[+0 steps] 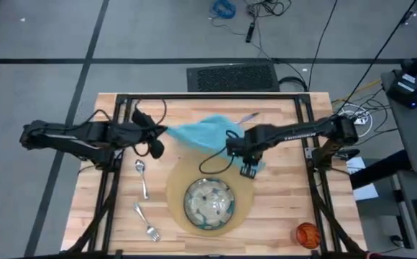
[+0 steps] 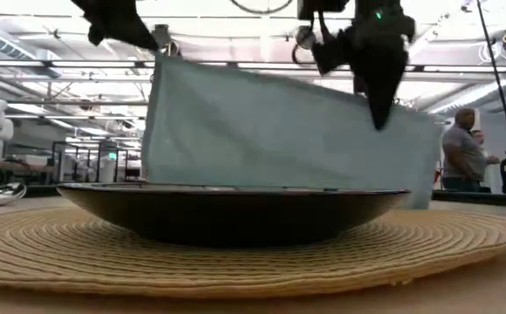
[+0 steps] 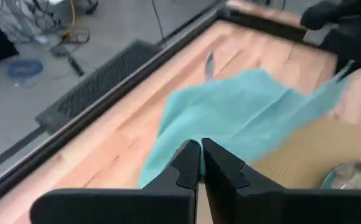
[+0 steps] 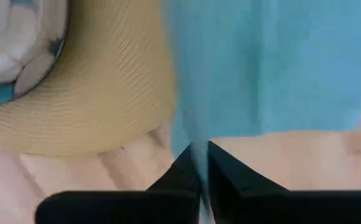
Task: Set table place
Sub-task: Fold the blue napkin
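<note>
A teal napkin (image 1: 208, 135) hangs spread between my two grippers over the far half of the table (image 1: 287, 208). My left gripper (image 1: 159, 134) is shut on its left end and my right gripper (image 1: 249, 168) on its right end. In front of the napkin a speckled dish (image 1: 208, 203) sits on the round tan placemat (image 1: 178, 188). A spoon (image 1: 142, 177) and a fork (image 1: 148, 223) lie left of the placemat. Near the far edge lies a knife (image 1: 249, 116). An orange cup (image 1: 307, 234) stands at the near right. My left gripper pinches the napkin's left upper corner (image 3: 196, 138) between its two fingers; the cloth spreads away from them. My right gripper pinches the napkin's right upper edge (image 4: 199, 148) between its two fingers, pointing down (image 2: 379, 109). The napkin hangs as a sheet (image 2: 288, 131); the dish hides its lower edge.
The table's black frame (image 1: 208, 96) runs along the far edge and the sides. A dark floor grille (image 1: 231, 76) lies beyond the far edge. People (image 2: 462, 153) stand in the room behind the table. Bare wood shows right of the placemat.
</note>
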Robot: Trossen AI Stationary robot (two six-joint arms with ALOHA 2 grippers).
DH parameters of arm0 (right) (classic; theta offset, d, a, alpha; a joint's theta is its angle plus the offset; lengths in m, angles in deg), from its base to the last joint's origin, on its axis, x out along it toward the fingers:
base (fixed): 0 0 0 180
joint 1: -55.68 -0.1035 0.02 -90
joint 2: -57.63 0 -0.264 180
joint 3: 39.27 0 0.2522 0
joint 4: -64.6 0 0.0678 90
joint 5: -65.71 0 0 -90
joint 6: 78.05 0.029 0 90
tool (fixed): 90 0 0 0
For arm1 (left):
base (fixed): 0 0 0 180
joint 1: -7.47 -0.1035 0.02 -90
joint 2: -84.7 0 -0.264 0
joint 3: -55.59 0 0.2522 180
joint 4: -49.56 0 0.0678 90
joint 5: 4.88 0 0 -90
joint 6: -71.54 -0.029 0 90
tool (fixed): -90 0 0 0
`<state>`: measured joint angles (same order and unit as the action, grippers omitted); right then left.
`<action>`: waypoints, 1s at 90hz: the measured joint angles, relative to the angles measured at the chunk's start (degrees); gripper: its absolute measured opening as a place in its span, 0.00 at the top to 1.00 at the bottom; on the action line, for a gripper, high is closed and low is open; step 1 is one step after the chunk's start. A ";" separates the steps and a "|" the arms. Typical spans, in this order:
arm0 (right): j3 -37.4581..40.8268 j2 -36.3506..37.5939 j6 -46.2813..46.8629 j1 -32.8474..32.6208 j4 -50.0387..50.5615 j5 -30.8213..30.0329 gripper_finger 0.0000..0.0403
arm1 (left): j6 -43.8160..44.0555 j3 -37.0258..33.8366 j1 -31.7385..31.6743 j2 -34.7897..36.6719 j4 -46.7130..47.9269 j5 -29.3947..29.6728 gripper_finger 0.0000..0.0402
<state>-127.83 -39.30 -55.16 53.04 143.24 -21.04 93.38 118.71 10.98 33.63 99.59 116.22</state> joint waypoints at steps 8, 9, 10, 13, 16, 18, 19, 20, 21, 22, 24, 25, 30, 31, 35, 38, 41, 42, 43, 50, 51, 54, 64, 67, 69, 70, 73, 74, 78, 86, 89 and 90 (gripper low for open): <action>2.99 0.00 2.23 -0.75 -4.30 1.61 0.85 | 0.68 -0.11 0.02 -1.92 2.42 0.49 1.00; 3.35 0.00 2.58 -0.87 -4.63 1.61 0.84 | 0.88 -0.11 0.02 -2.16 2.43 0.50 1.00; 3.66 0.00 2.87 -1.00 -4.99 1.60 0.83 | 1.09 -0.11 0.02 -2.39 2.43 0.50 1.00; 4.49 0.00 3.76 -1.31 -5.96 1.59 0.78 | 1.55 -0.11 0.00 -2.93 2.43 0.48 1.00; 5.29 0.01 4.53 -1.66 -7.20 1.56 0.74 | 1.71 -0.11 0.00 -3.33 2.24 0.22 1.00; 5.88 0.03 5.10 -1.93 -8.23 1.55 0.72 | 1.73 -0.11 0.00 -3.55 2.01 -0.19 1.00; 6.18 0.04 5.37 -2.07 -8.81 1.55 0.70 | 1.78 -0.11 0.00 -3.67 1.88 -0.48 1.00; 6.44 0.04 5.66 -2.22 -9.36 1.55 0.69 | 1.80 -0.11 0.00 -3.78 1.78 -0.80 1.00; 6.73 0.04 5.92 -2.39 -9.99 1.54 0.68 | 1.82 -0.11 0.00 -3.90 1.69 -1.13 1.00; 7.03 0.04 6.16 -2.57 -10.67 1.54 0.67 | 1.82 -0.11 0.00 -4.02 1.65 -1.33 1.00; 7.60 0.04 6.45 -3.04 -12.12 1.47 0.64 | 1.83 -0.11 0.00 -4.25 1.67 -1.68 1.00; 7.86 0.04 6.54 -3.27 -12.90 1.46 0.63 | 1.84 -0.11 0.01 -4.39 1.71 -1.84 1.00; 8.95 0.04 6.88 -4.73 -17.70 1.99 0.59 | 1.84 -0.11 0.02 -5.20 1.80 -2.51 1.00; 9.12 0.04 6.92 -5.02 -18.75 2.32 0.58 | 1.84 -0.11 0.02 -5.35 1.81 -2.59 1.00; 9.61 0.04 7.35 -6.06 -22.30 4.04 0.55 | 1.82 -0.13 0.02 -5.79 1.89 -2.65 1.00; 9.90 0.04 7.80 -6.89 -24.29 4.99 0.54 | 1.84 -0.13 0.02 -5.98 1.87 -2.67 1.00; 10.05 0.04 7.96 -7.63 -25.43 5.30 0.53 | 1.83 -0.13 0.00 -6.14 1.84 -2.65 1.00; 10.09 0.04 7.96 -7.84 -25.67 5.30 0.52 | 1.84 -0.13 0.00 -6.21 1.84 -2.66 1.00; 10.12 0.04 7.96 -8.04 -25.83 5.29 0.52 | 1.84 -0.13 0.00 -6.28 1.82 -2.67 1.00; 10.73 0.06 8.70 -8.83 -25.28 4.14 0.51 | 1.82 -0.13 0.02 -6.82 1.82 -2.85 1.00; 10.94 0.07 8.95 -8.86 -25.12 4.07 0.51 | 1.82 -0.13 0.02 -6.89 1.82 -2.89 1.00; 11.71 0.07 9.80 -8.89 -24.73 4.02 0.51 | 1.82 -0.13 0.02 -7.05 1.82 -2.91 1.00; 14.64 0.07 12.57 -8.84 -25.77 2.86 0.51 | 1.82 -0.13 0.00 -7.22 1.82 -2.91 1.00; 15.55 0.07 13.42 -8.77 -26.86 2.85 0.51 | 1.82 -0.13 0.02 -7.24 1.80 -2.91 1.00; 16.10 0.07 13.91 -8.72 -27.37 2.78 0.51 | 1.82 -0.13 0.02 -7.24 1.80 -2.91 1.00; 16.32 0.06 14.13 -8.72 -27.49 2.70 0.51 | 1.82 -0.13 0.00 -7.26 1.80 -2.91 1.00; 16.76 0.04 14.67 -8.72 -27.49 2.03 0.51 | 1.82 -0.13 0.02 -7.24 1.81 -2.91 1.00; 16.80 0.04 14.92 -8.72 -27.45 1.66 0.51 | 1.81 -0.13 0.02 -7.24 1.80 -2.91 1.00; 16.81 0.04 16.16 -8.72 -27.26 -0.35 0.51 | 1.73 -0.13 0.00 -7.24 1.80 -2.91 1.00; 16.75 0.08 20.38 -8.72 -26.18 -2.67 0.51 | 1.55 -0.13 0.02 -7.24 1.85 -2.91 1.00; 16.71 0.18 23.44 -8.72 -25.07 -3.47 0.51 | 1.42 -0.13 0.02 -7.24 1.95 -2.91 1.00; 16.70 0.21 24.38 -8.72 -24.71 -3.56 0.51 | 1.42 -0.13 0.01 -7.24 1.98 -2.91 1.00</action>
<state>-111.13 -39.08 -30.78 44.32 118.53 -24.60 94.81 118.58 10.98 26.39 101.57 113.31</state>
